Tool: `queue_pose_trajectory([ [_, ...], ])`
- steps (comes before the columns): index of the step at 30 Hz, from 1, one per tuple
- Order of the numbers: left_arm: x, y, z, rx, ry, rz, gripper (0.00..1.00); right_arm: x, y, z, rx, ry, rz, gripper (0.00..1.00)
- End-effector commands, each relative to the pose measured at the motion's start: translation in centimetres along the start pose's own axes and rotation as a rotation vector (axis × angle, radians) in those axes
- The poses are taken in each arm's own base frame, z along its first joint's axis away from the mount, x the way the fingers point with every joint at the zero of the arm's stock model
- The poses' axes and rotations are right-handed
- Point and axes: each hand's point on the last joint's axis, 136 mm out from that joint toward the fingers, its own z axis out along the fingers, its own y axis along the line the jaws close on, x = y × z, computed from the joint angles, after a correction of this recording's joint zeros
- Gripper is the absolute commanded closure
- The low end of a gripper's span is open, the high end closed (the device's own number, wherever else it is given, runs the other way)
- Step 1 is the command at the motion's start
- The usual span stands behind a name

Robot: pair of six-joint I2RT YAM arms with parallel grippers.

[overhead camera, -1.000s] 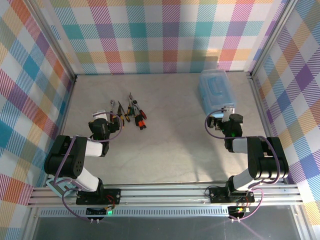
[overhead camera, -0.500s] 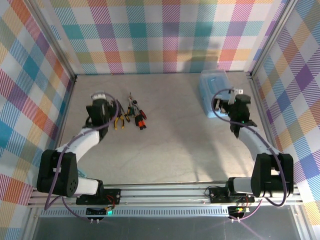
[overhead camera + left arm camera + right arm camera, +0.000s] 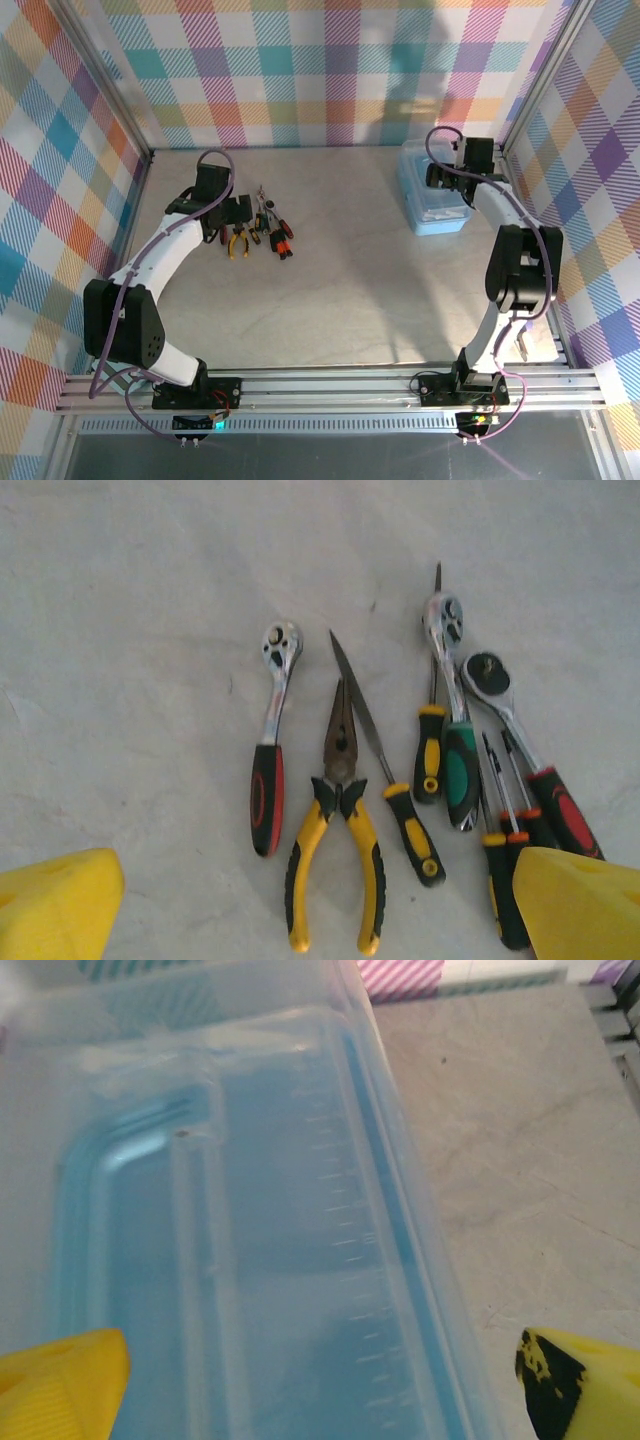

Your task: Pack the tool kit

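Tool kit, unpacked. Light-blue case (image 3: 432,195) with clear lid: far right of the table (image 3: 350,300); lid apparently shut, though glare in the right wrist view leaves that unsure. Tools: far left, well apart from the case, laid side by side: red-handled ratchet (image 3: 270,750), yellow pliers (image 3: 338,780), thin file (image 3: 385,770), screwdrivers (image 3: 505,860), another red-handled ratchet rightmost, several touching. Left gripper (image 3: 318,890): spread wide, empty, above the pliers. Right gripper (image 3: 320,1380): spread wide, empty, over the case. Hazards: fingers closing on the pliers may snag the file just beside them; the smooth lid may slip from the fingers, or the light case may slide; nothing goes in while the lid is down.
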Motion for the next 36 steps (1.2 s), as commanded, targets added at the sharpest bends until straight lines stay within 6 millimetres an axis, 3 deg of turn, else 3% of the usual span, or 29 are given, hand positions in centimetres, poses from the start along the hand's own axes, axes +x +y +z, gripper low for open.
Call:
queue_pose_trajectory([
  [1, 2.0, -0.2, -0.6, 0.029, 0.069, 0.001, 0.00, -0.8, -0.3, -0.3, -0.029, 0.035, -0.025, 0.01],
  [6, 2.8, -0.8, -0.6, 0.066, 0.089, -0.005, 0.00, 1.4, 1.2, 1.2, -0.134, 0.154, -0.037, 0.00],
  [10, 2.9, -1.3, -0.5, 0.086, 0.093, -0.009, 0.00, 3.7, 3.1, 1.9, -0.243, 0.252, 0.000, 0.08],
  [14, 2.8, -1.8, -0.4, 0.111, 0.099, -0.011, 0.00, 5.7, 3.9, 1.6, -0.246, 0.313, 0.018, 0.19],
  [20, 2.7, -3.0, -0.4, 0.160, 0.105, -0.012, 0.00, 8.7, 7.7, -2.1, -0.254, 0.369, -0.010, 0.32],
  [25, 2.8, -4.1, -0.5, 0.198, 0.109, -0.005, 0.00, 13.4, 11.2, -6.3, -0.245, 0.431, 0.020, 0.35],
  [29, 3.4, -5.1, -0.5, 0.231, 0.121, 0.006, 0.00, 17.2, 12.9, -8.7, -0.278, 0.468, 0.111, 0.39],
  [36, 3.7, -7.2, -0.6, 0.287, 0.131, 0.027, 0.00, 18.8, 16.2, -10.6, -0.492, 0.446, 0.269, 0.44],
])
